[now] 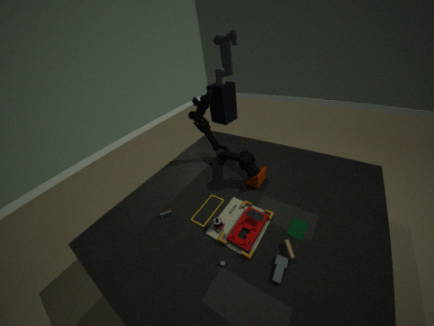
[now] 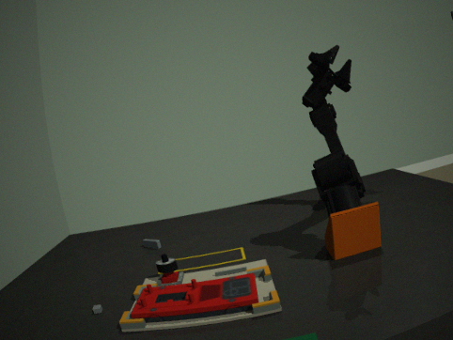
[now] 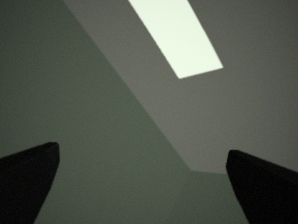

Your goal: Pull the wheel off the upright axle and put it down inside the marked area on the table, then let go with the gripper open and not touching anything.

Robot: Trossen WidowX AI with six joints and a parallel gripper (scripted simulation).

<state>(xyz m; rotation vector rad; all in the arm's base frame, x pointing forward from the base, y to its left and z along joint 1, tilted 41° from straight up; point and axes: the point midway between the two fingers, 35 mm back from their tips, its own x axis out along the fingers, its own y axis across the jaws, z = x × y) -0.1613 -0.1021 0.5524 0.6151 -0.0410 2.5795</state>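
The wheel, dark with a pale top face, sits on the upright axle, whose dark tip shows above it. They stand over a small red and grey base at one corner of a cream board. The marked area, a yellow outline, lies on the table beside that board, with no wheel inside. My gripper is open and empty, raised high above the table and far from the wheel. Only wall, ceiling and a lamp show between its fingers in the wrist view.
A red plate lies on the board between yellow corner pieces. An orange block stands by my arm's base. A green square, a wooden block, a grey tool, a small cube and a grey piece lie around.
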